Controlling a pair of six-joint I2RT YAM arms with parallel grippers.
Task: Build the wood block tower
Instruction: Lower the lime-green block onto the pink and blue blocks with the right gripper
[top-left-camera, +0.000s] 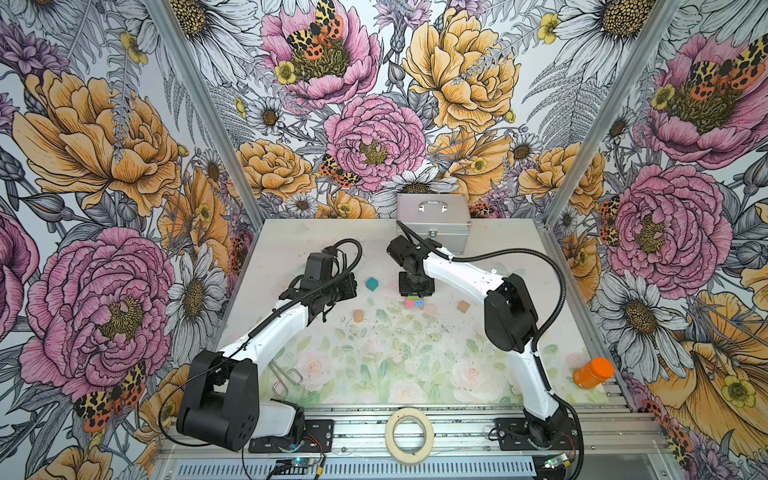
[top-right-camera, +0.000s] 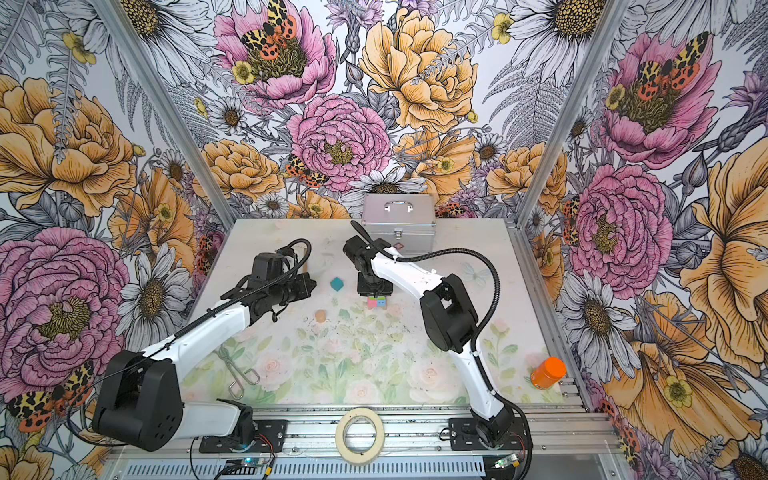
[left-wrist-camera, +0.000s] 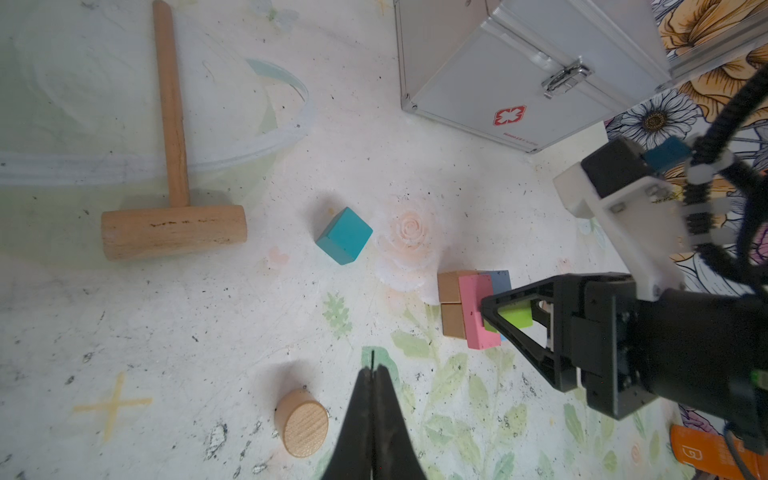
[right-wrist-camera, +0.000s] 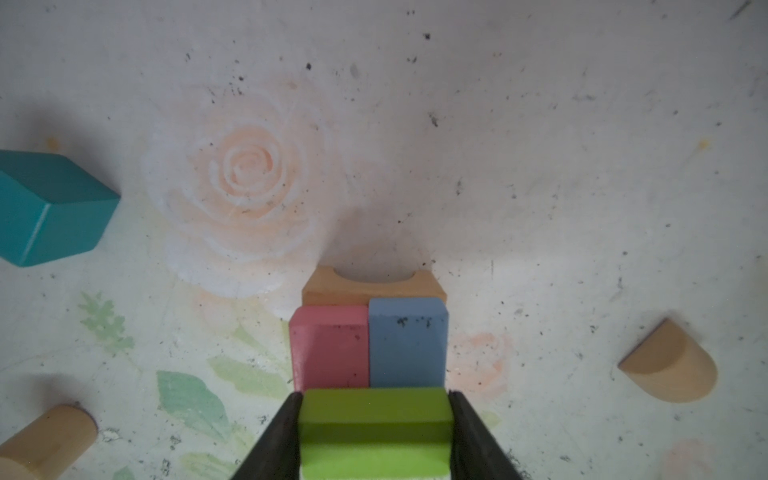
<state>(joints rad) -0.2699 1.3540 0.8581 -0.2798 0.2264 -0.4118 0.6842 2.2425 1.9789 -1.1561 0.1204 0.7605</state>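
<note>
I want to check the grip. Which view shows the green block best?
Right wrist view: the green block sits close, clamped by the right gripper. Left wrist view shows part of it; both top views, a sliver.

Open table (top-left-camera: 374, 353) between teal cube (top-left-camera: 372, 284) and tower (top-left-camera: 411, 302); silver case (top-left-camera: 432, 216) farther back

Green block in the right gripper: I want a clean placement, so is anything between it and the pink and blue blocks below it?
Nothing visible. The right gripper holds the green block just over the pink block and blue block, whose top faces are bare. Whether it already touches them is unclear.
</note>
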